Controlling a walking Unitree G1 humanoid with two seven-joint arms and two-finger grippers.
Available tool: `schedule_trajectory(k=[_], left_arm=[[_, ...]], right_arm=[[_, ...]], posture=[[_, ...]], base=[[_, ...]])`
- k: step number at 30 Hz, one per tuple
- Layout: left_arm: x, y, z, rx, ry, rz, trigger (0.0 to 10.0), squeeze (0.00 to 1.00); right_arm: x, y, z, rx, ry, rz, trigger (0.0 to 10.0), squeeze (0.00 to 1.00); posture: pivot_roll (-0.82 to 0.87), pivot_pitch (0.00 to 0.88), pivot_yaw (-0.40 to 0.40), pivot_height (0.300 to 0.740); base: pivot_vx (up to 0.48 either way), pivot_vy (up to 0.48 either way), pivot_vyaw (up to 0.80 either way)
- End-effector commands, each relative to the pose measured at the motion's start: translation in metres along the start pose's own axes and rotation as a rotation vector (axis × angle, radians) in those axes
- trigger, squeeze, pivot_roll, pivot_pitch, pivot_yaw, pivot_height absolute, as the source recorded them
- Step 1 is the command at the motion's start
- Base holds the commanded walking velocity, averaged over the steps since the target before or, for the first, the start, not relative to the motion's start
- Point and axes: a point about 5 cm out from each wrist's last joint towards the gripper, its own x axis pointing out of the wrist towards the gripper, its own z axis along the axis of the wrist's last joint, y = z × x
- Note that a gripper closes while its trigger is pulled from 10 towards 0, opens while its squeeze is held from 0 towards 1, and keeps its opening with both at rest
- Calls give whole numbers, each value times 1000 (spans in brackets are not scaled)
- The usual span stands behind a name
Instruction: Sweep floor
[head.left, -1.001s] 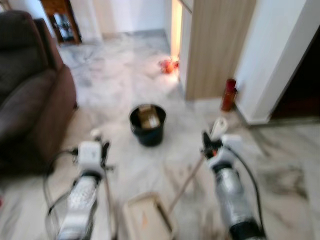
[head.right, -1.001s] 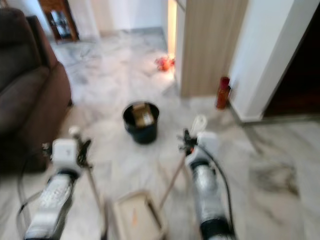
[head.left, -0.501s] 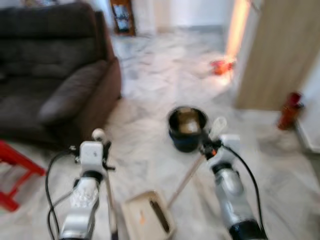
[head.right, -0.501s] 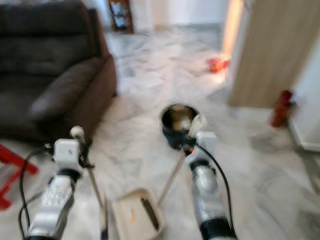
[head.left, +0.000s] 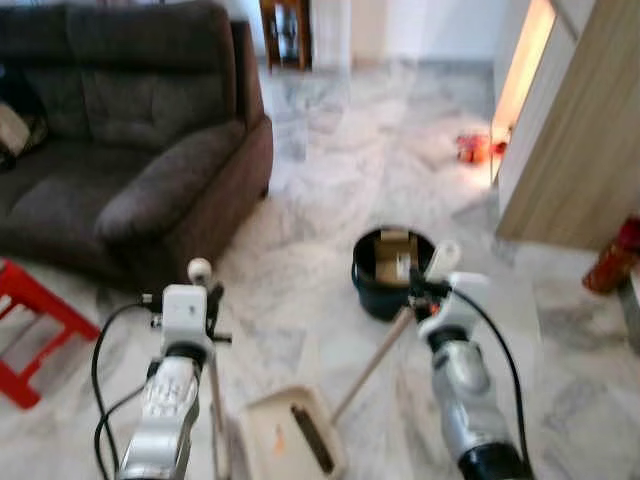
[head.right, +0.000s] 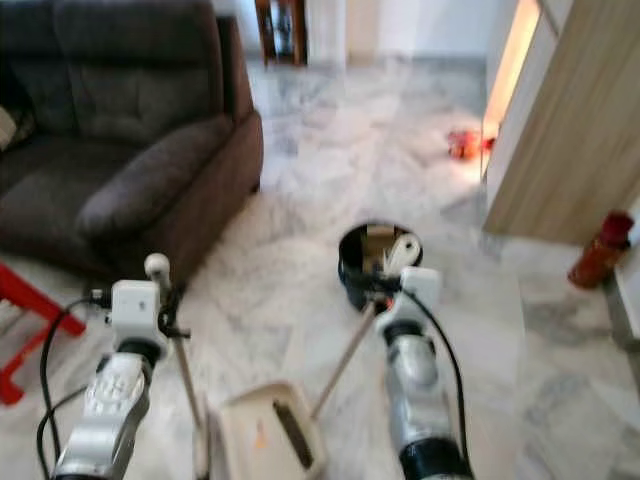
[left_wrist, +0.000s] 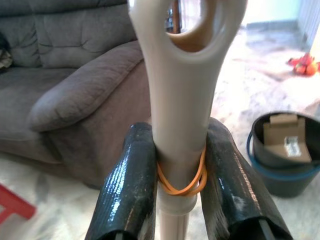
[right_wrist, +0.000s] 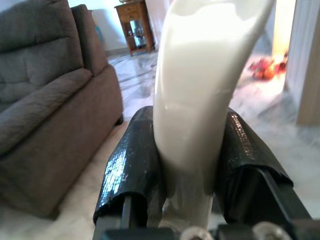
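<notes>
My left gripper (head.left: 203, 300) is shut on a cream long handle (left_wrist: 180, 100) with a loop end and an orange rubber band; the handle stands almost upright. My right gripper (head.left: 427, 290) is shut on a second cream handle (right_wrist: 192, 95), whose stick (head.left: 370, 365) slants down to a cream dustpan (head.left: 290, 445) on the marble floor just before me. A dark brush-like strip (head.left: 305, 437) lies in the dustpan. Both black finger pairs (left_wrist: 132, 185) (right_wrist: 132, 165) press against their handles.
A black bucket (head.left: 380, 295) holding cardboard stands just beyond my right gripper. A dark brown sofa (head.left: 130, 150) sits at the left, with a red stool (head.left: 35, 330) before it. At the right are a wooden cabinet (head.left: 580, 130), a red bottle (head.left: 608, 262) and orange things (head.left: 475, 148).
The whole view has swung left: more of the sofa shows, the red stool has come into view and the bucket sits further right. Both grippers keep their hold on the handles.
</notes>
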Motion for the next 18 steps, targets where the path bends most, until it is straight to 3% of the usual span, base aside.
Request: schedule_trajectory(k=[1,18], left_arm=[[2,8,9,23,-38,21,10000,0],[4,10,11,19,-51,18,10000,0]], right_arm=[[5,12,9,22,-45,26,10000,0],[6,11,10,18,-54,10,10000,0]], posture=[[154,0,41,740],[152,0,44,740]], base=[[292,0,0],[297,0,0]])
